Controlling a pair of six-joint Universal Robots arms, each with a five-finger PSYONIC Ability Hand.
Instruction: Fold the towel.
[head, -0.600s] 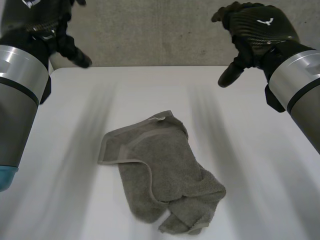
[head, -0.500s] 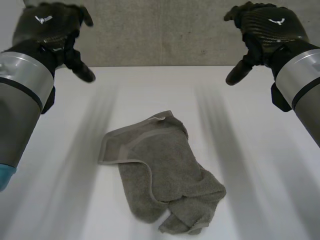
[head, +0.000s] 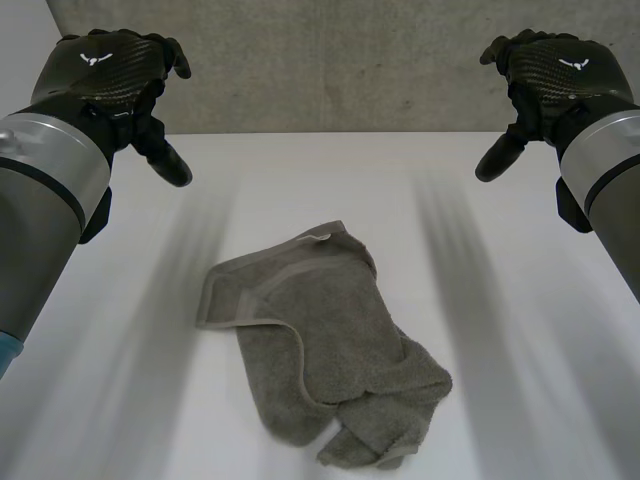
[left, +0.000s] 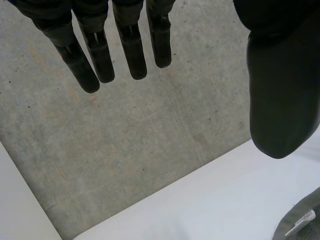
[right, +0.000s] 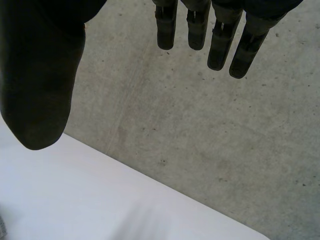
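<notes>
no words or numbers can be read. a small white winged mark (head: 97, 58) stands on the back of the left hand (head: 115, 90), and the same mark on the back of the right hand (head: 545, 85). a little white tag (head: 320, 237) sits on the far hem of the towel (head: 330, 340); any print on it is too small to tell.

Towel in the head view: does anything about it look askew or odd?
The grey towel lies crumpled on the white table, not flat: a hemmed edge curls over itself and the near end is bunched. No damage shows. The left hand and right hand hang open, clear of it.
</notes>
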